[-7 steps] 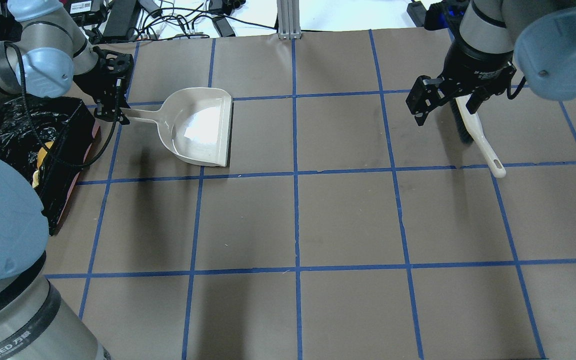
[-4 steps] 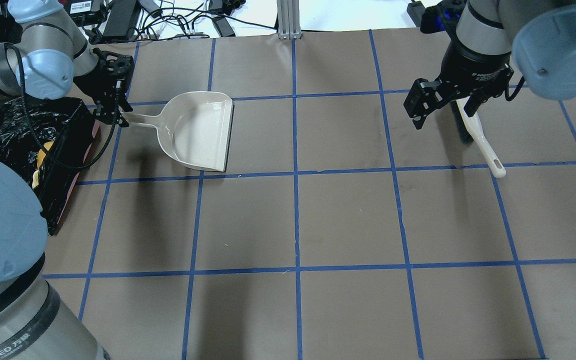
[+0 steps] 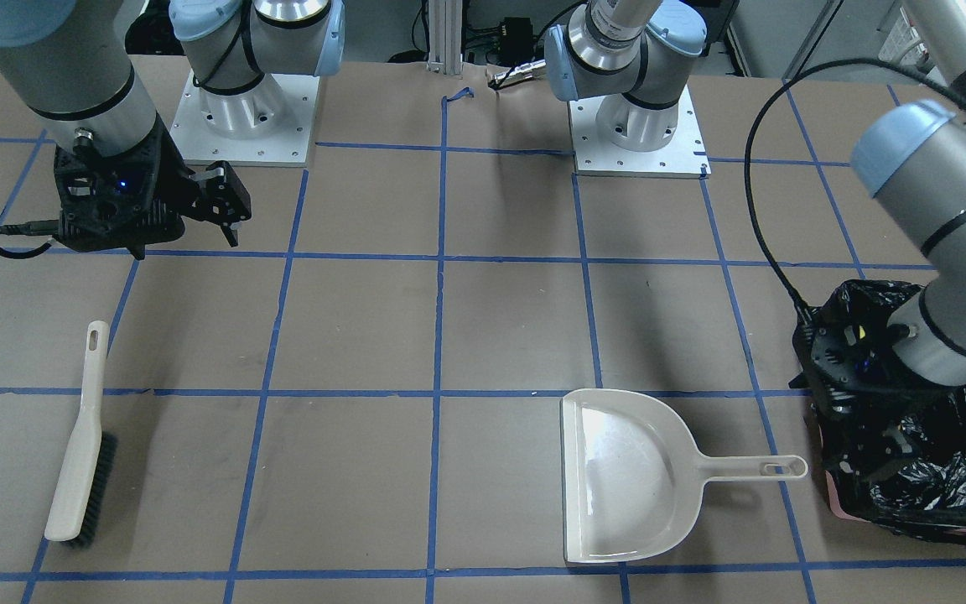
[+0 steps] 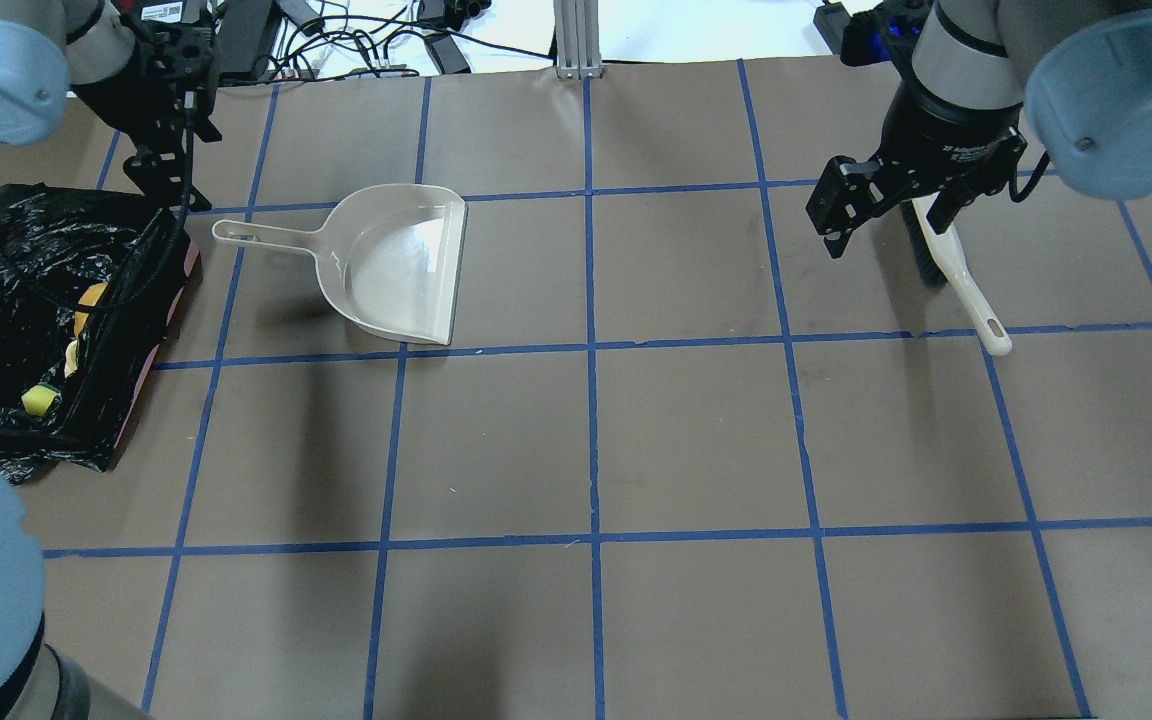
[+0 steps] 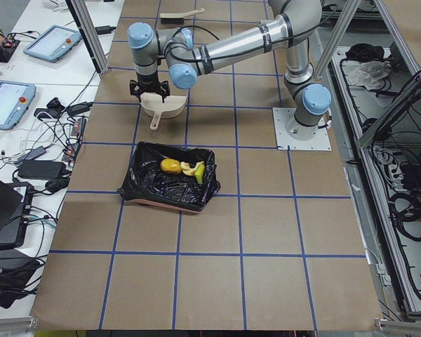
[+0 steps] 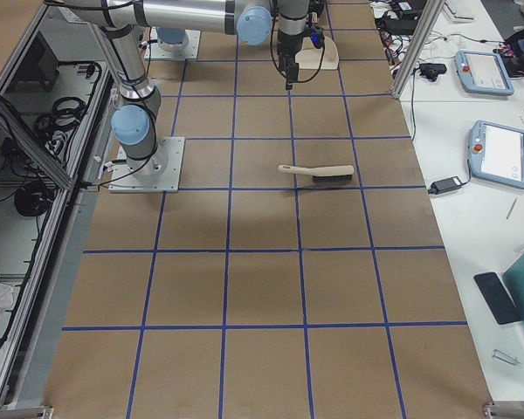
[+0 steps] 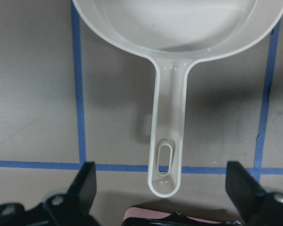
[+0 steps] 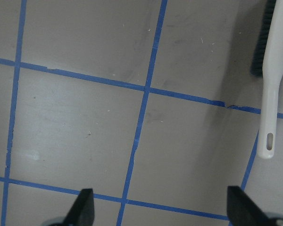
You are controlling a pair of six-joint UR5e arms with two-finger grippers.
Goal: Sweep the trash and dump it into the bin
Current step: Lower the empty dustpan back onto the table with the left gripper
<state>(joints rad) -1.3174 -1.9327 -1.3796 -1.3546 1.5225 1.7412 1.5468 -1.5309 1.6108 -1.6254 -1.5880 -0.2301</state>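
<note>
The bin, lined with a black bag, stands at the table's left edge. In it lie the yellow-orange lump, the cream wedge and the yellow-and-green sponge piece. They also show in the exterior left view, where the lump lies in the bin. The cream dustpan lies empty on the table beside the bin. My left gripper is open and empty, raised above the end of the dustpan handle. My right gripper is open and empty above the table, beside the brush.
The brush lies flat at the far right, its handle pointing toward the robot. Cables and power bricks lie beyond the table's far edge. Blue tape lines grid the brown table.
My left gripper let go of the dustpan handle and drew up and back toward the far edge. The dustpan now lies free on the table. The right arm barely moved.
</note>
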